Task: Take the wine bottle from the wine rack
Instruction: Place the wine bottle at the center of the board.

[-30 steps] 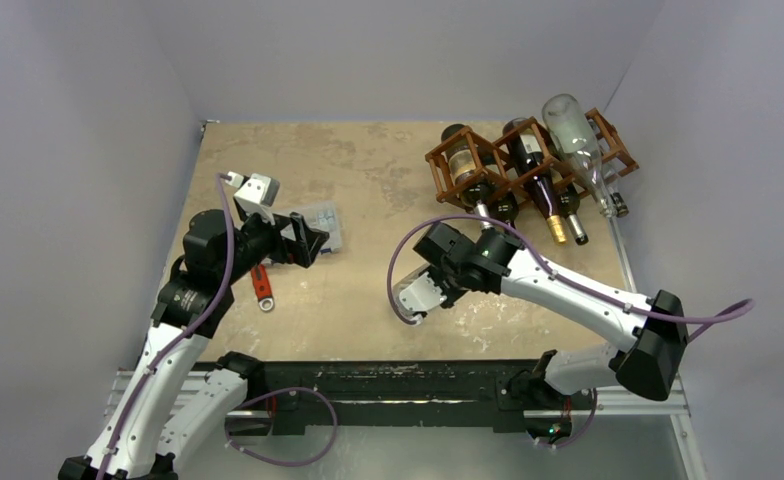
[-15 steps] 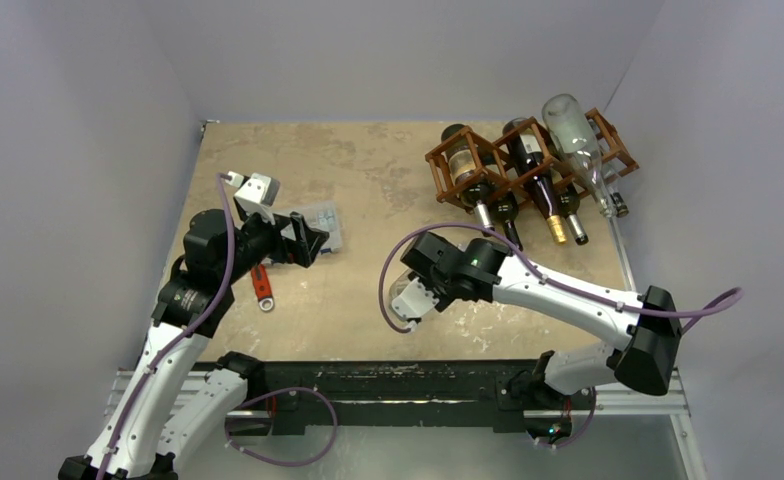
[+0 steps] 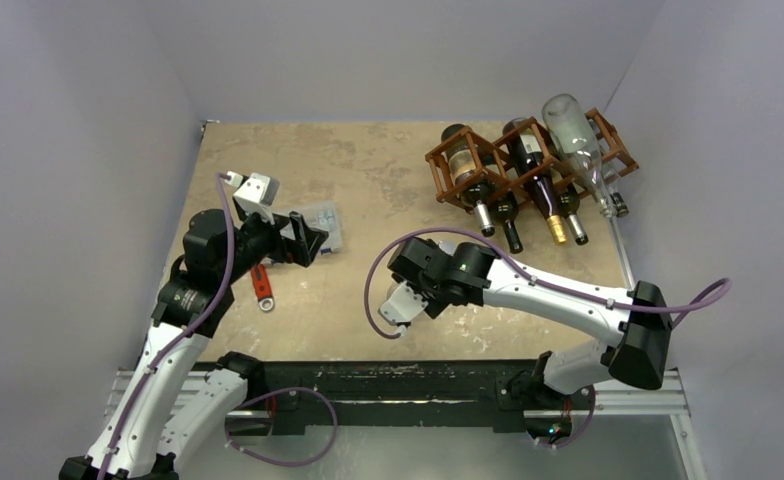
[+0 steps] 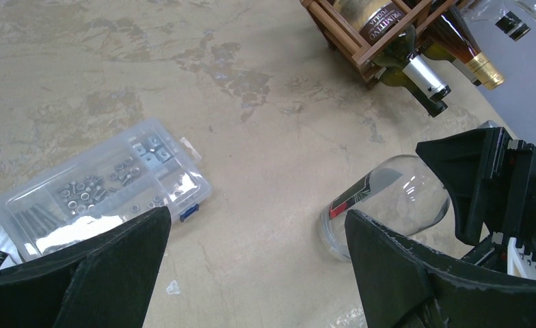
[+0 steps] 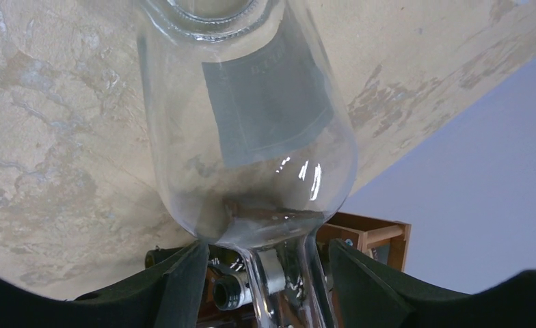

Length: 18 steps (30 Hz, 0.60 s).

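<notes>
Standing on the table, the clear wine bottle is off the wine rack at its one o'clock. The right gripper straddles its neck, fingers spread and apparently clear. Placement seems finished; next comes a straight retreat. The left gripper hangs wide open.

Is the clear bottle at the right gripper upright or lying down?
Upright: the clear bottle stands on its base on the table, neck inside the open right gripper.
</notes>
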Tool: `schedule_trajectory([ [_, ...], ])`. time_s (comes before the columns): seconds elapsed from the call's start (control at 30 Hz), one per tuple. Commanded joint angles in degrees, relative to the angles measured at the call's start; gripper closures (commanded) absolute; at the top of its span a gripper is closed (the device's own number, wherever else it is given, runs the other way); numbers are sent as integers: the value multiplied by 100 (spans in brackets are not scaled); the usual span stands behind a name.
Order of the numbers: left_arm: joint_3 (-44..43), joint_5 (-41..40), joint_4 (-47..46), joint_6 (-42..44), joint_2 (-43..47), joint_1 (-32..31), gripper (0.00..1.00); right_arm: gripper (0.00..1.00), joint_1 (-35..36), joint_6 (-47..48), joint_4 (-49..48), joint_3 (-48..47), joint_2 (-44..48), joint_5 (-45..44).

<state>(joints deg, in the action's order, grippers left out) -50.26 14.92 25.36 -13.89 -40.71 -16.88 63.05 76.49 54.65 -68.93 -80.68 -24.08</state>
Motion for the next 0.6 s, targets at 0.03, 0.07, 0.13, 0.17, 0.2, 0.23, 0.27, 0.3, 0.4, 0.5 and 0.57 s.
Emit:
schedule_trajectory([
  [0.03, -1, 4, -124, 114, 37, 36, 0, 27, 82, -195, -27, -409, -34, 105],
  [0.07, -1, 3, -129, 115, 37, 36, 0, 25, 97, -236, -25, -456, -49, 142],
  [0.13, -4, 2, -122, 109, 45, 36, 0, 21, 123, -300, 4, -552, -60, 255],
  [0.17, -6, -5, -120, 114, 45, 36, 0, 18, 133, -330, 24, -597, -61, 322],
  [0.2, -2, -6, -125, 112, 45, 36, 0, 13, 142, -359, 42, -646, -70, 348],
  [0.23, -1, -4, -120, 112, 50, 36, 0, 11, 154, -389, 45, -682, -70, 390],
  [0.27, -7, -6, -124, 114, 54, 36, 0, 11, 163, -415, 45, -716, -70, 412],
  [0.3, -6, -6, -126, 116, 54, 36, 0, 10, 168, -442, 45, -748, -70, 431],
  [0.4, -4, -6, -125, 118, 62, 36, 0, 8, 173, -541, 102, -907, -71, 568],
  [0.5, -10, -2, -128, 123, 63, 36, 0, 7, 173, -699, 246, -1218, -86, 918],
  [0.57, -10, -4, -121, 123, 63, 36, 0, 6, 173, -789, 393, -1493, -90, 1217],
])
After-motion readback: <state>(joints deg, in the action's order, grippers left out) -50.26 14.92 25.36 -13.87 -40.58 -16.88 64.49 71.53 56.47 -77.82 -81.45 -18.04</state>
